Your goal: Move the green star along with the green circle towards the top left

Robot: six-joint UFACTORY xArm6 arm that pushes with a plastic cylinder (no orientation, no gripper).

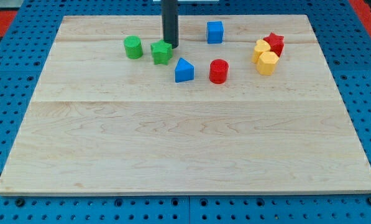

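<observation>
On the pale wooden board (185, 143), nearest you sit the blue triangular block (184, 70) and red cylinder (218, 71). Beyond them, at 10 o'clock from the triangle, lies the green star block (161, 52), the green circle block (133, 47) just beside it at 9 o'clock. My tip (171, 45), a bare rod grasping nothing, touches the star's 2 o'clock edge. Farthest is the blue cube (215, 32).
</observation>
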